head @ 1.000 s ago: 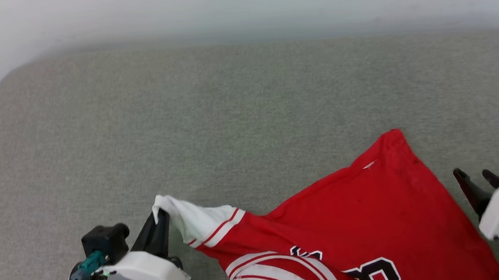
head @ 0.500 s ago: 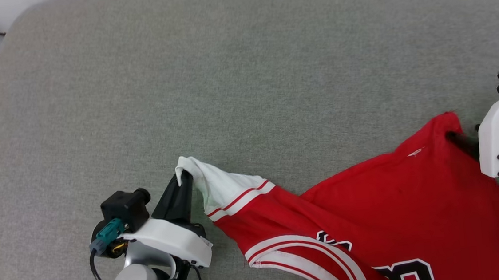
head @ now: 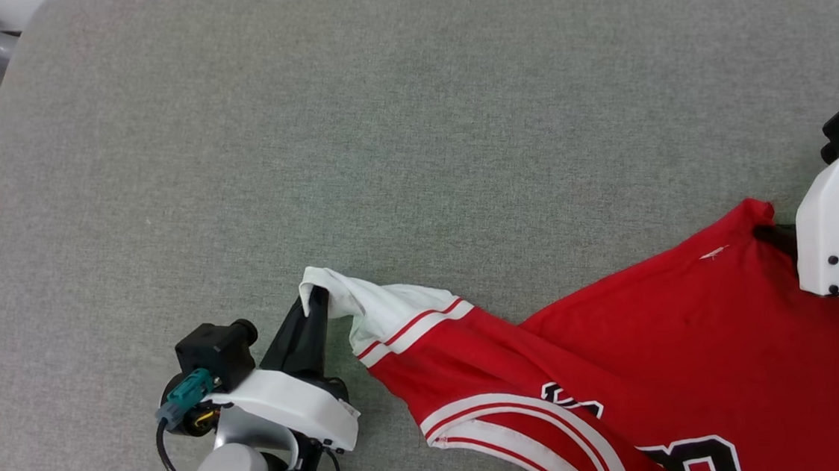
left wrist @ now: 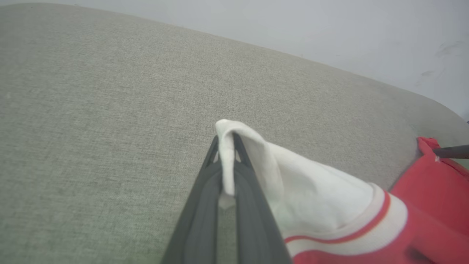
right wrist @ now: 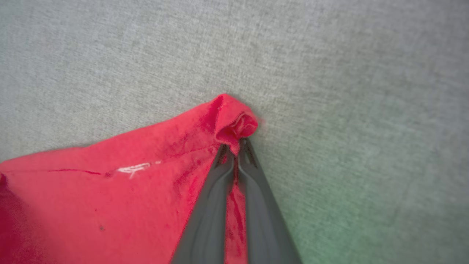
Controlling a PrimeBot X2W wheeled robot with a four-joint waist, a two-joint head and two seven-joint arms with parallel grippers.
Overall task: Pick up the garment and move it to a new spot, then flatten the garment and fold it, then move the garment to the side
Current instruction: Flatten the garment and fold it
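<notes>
- Garment (head: 661,351): its red corner is clamped in the right gripper (right wrist: 236,146). The jaws stood wide a second ago and are now closed on the cloth.
- The white sleeve (left wrist: 311,190) tip is clenched in the left gripper (left wrist: 227,143).
- Both ends are gripped, so it is likely ready to lift and carry.
- Garment lies crumpled on the near right part of the grey pad (head: 383,156).

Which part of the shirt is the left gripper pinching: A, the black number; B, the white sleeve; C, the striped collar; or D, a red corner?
B: the left gripper is closed on the tip of the white sleeve of the shirt.
</notes>
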